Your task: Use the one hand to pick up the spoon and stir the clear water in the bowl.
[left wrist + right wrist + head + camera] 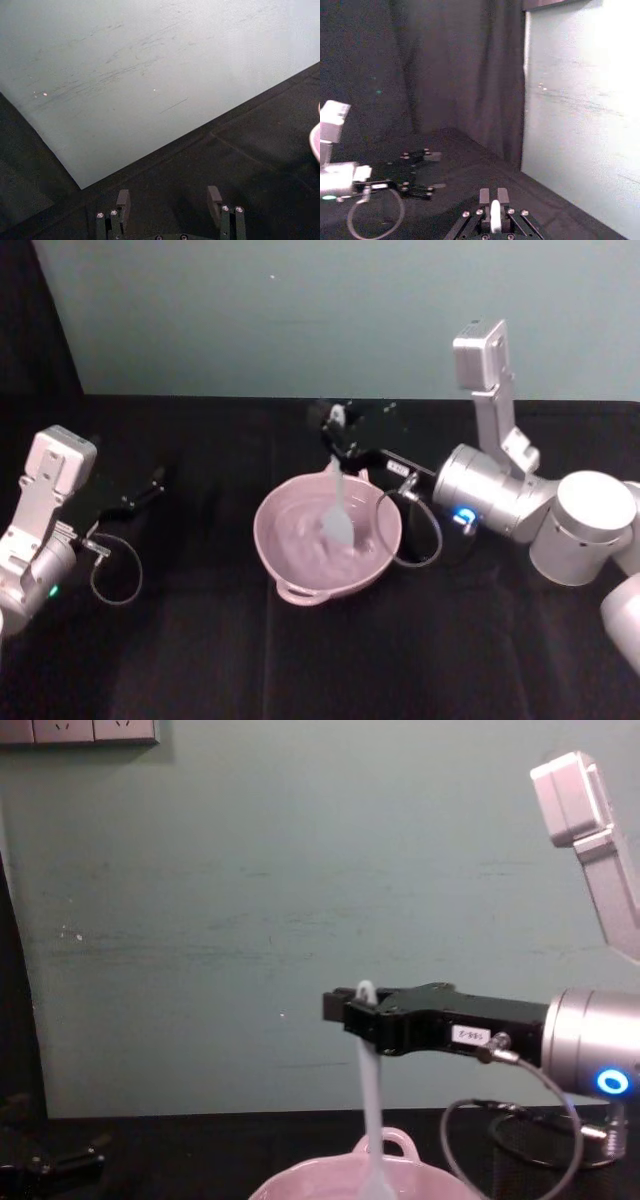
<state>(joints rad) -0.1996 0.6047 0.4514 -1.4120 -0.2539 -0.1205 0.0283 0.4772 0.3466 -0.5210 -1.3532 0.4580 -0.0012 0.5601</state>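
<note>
My black table (200,660) carries the pink bowl (290,550); a wire mesh cup (545,1140) stands right of the bowl.

I note a glossy pink plastic bowl (327,540), a translucent white plastic spoon (337,512), matt black cloth on the worktop (200,660), and a scuffed painted wall (250,900).

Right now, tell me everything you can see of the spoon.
The spoon is white, slightly translucent, plastic-looking, with a long slim handle and a broad, flat, rounded blade. It hangs nearly upright. The right tool is shut on the handle's top, whose looped end pokes out above the jaws in the chest view. The blade reaches down inside the pink bowl, near its middle. I cannot tell whether it touches the bottom.
</note>
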